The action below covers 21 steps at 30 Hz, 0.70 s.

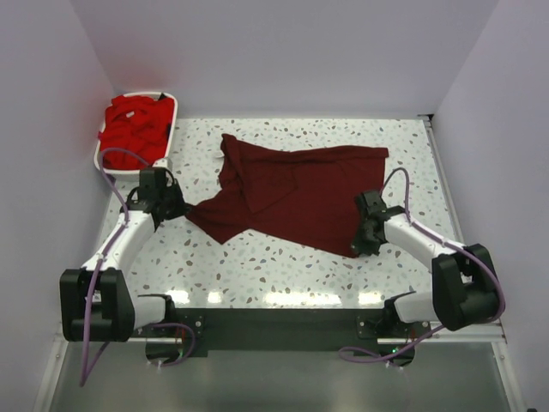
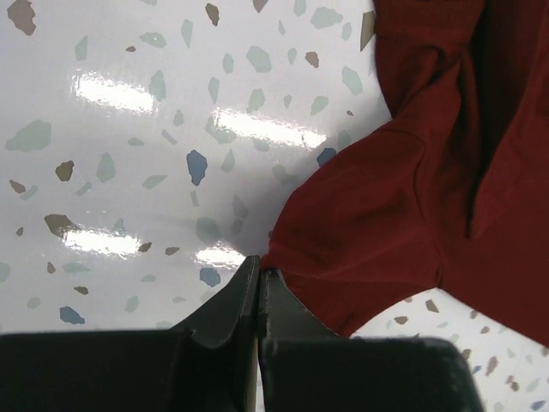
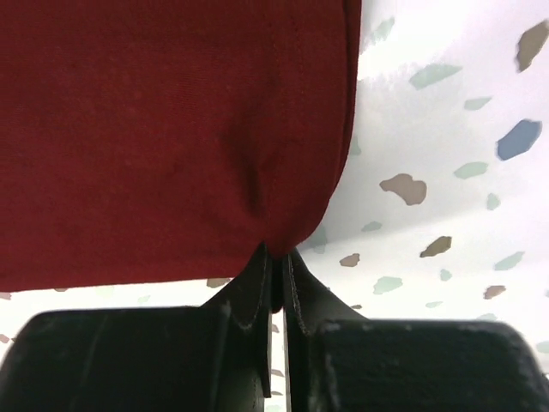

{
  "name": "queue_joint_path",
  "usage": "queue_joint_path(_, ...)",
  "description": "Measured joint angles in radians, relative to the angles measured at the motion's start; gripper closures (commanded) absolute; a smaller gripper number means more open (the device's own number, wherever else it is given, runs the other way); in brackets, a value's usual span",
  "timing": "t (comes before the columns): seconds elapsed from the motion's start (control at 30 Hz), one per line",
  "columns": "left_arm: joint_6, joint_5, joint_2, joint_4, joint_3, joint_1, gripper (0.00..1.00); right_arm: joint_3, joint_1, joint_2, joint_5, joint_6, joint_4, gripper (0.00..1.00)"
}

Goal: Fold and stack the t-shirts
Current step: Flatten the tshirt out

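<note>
Reaching low over the tabletop [image 1: 257,266], my left hand [image 1: 168,209] and right hand [image 1: 364,246] each pinch an edge of the maroon shirt [image 1: 300,193].

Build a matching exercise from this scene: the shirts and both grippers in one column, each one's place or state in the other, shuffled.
1 maroon t-shirt
2 red t-shirts
3 left gripper
4 right gripper

A heaped in the white basket
B shut on the maroon shirt's near right corner
C spread on the table
D shut on the maroon shirt's left tip

Pairs: 1-C, 2-A, 3-D, 4-B
</note>
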Motion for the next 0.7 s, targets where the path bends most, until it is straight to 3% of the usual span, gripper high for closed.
queue_joint_path(0.17,-0.071,0.057,0.108,-0.012,0.141,0.046,1.0,0.261,-0.002,0.072,0.068,-0.065,-0.122,1.0)
queue_joint_path(0.4,-0.155,0.125,0.24,-0.102,0.645,0.077,1.0,0.925,-0.07,0.122,0.139,-0.21,-0.2,1.0)
queue_joint_path(0.57,-0.19,0.13,0.202,-0.146,1.003,0.096,1.0,1.262,-0.138,0.098,0.148,-0.323,-0.27,1.0)
queue_joint_path(0.7,-0.195,0.108,0.061,-0.164,1.139,0.1,1.0,1.343,-0.135,-0.018,0.153,-0.406,-0.298,1.0)
